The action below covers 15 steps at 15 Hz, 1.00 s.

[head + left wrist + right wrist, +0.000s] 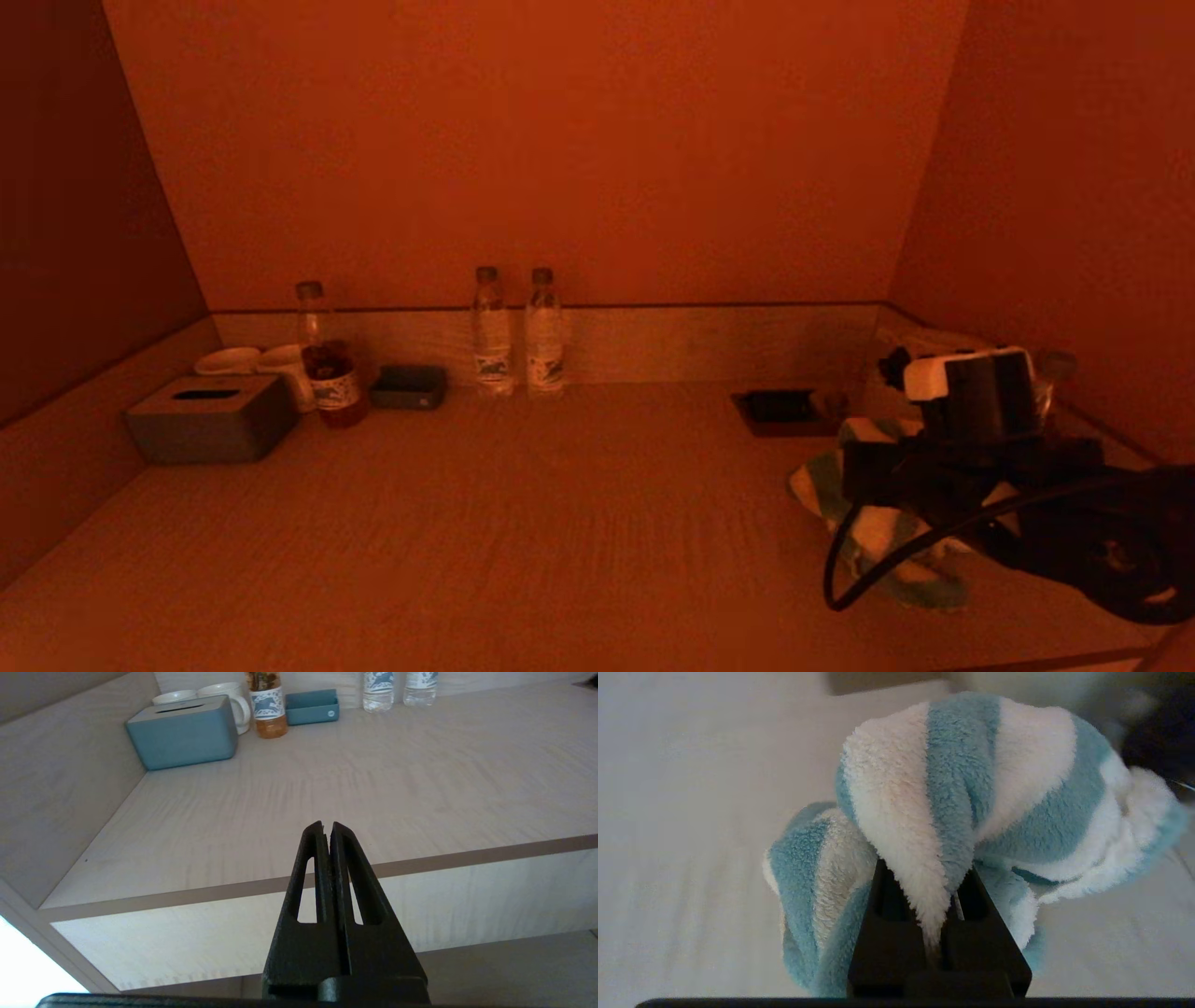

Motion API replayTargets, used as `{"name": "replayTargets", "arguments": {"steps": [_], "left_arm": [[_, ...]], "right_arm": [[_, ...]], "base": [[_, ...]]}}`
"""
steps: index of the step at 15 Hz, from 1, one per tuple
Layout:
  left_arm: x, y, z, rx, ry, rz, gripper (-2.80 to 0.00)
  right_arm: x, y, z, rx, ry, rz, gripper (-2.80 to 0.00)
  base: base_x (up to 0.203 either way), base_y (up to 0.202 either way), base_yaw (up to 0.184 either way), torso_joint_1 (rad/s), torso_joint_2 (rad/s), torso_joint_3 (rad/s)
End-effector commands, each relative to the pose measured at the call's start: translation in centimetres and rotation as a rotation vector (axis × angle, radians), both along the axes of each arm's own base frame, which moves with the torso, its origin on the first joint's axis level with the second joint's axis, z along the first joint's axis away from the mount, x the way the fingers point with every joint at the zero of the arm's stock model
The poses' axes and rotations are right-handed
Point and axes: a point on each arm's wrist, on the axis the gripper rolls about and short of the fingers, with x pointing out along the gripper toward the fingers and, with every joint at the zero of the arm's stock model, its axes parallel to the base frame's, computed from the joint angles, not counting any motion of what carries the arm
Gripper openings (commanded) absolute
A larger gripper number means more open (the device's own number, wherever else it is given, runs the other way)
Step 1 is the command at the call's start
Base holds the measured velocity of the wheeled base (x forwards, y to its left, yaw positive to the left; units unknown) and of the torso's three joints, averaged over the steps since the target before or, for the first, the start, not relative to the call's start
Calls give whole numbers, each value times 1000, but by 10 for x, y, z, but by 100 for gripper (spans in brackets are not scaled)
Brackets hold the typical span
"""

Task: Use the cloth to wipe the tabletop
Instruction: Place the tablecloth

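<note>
The cloth (pixel 962 788) is a fluffy towel with blue and white stripes. It lies bunched on the right side of the tabletop (pixel 523 523), partly under the right arm in the head view (pixel 878 532). My right gripper (pixel 941 882) is shut on a fold of the cloth; its fingertips are buried in the pile. In the head view the gripper itself is hidden under the wrist. My left gripper (pixel 326 828) is shut and empty, held off the table's front edge, and is out of the head view.
At the back left stand a tissue box (pixel 210 418), two mugs (pixel 280 366), a tea bottle (pixel 327 359) and a small box (pixel 409 386). Two water bottles (pixel 518 331) stand at the back middle. A dark tray (pixel 784 411) lies at the back right. Walls close three sides.
</note>
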Motion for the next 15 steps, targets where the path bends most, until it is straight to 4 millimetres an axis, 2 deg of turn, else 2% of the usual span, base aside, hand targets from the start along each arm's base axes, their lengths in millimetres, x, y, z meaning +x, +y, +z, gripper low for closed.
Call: {"name": "replayTargets", "arguments": {"steps": [1, 5, 8, 15], "left_arm": [[0, 0, 0, 0, 0, -1, -280], [0, 0, 0, 0, 0, -1, -280], [0, 0, 0, 0, 0, -1, -280], [0, 0, 0, 0, 0, -1, -280]], "right_arm": [[-5, -19, -4, 23, 7, -91, -280], [-5, -21, -6, 26, 11, -99, -280], [-31, -28, -29, 39, 99, -149, -280], [-47, -33, -46, 22, 164, -187, -280]], "base": [[0, 0, 0, 0, 0, 0], [0, 0, 0, 0, 0, 0], [0, 0, 0, 0, 0, 0], [0, 0, 0, 0, 0, 0]]}}
